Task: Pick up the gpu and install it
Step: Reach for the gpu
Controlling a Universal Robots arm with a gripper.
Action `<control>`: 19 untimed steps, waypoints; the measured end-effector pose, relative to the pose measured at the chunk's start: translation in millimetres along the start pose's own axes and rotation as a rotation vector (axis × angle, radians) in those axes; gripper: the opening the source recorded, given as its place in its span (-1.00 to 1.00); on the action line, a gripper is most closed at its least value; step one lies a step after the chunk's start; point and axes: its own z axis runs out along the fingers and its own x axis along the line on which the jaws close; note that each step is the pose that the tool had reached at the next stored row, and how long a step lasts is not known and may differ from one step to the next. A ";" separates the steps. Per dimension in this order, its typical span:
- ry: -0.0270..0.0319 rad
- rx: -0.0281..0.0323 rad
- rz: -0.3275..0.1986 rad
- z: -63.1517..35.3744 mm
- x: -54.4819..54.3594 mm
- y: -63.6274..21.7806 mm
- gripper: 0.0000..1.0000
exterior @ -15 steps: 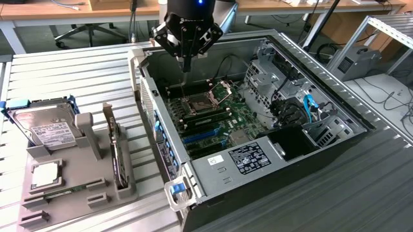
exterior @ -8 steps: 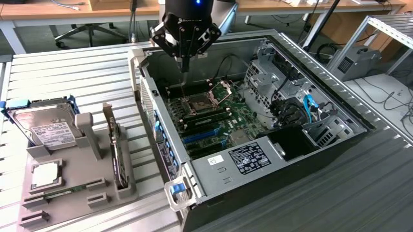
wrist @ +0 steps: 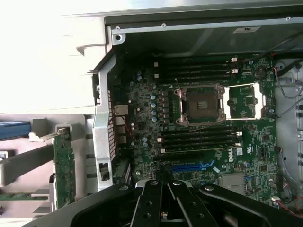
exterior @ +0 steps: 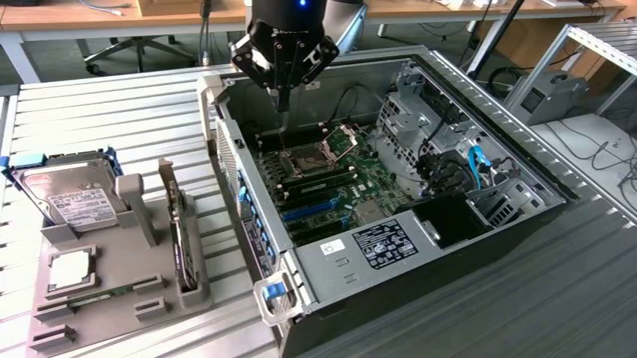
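Closed claw over DELL motherboard, gpu upright in grey holder

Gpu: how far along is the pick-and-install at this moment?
Done: nothing visible; the gpu stands in the grey holder beside the computer case. In hand: the gripper hangs shut over the motherboard, holding nothing. Left: pickup and install; the blue slots are bare.

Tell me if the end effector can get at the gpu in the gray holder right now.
Probably yes. The gpu stands on edge in the gray holder, its top edge uncovered. The end effector is shut above the open computer case, holding nothing.
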 end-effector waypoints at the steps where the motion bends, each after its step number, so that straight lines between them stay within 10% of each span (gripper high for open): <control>1: 0.0000 0.0000 0.000 0.0 0.2 0.0 -0.79; 19: 0.0000 0.0000 0.000 -0.1 4.6 -0.4 -0.79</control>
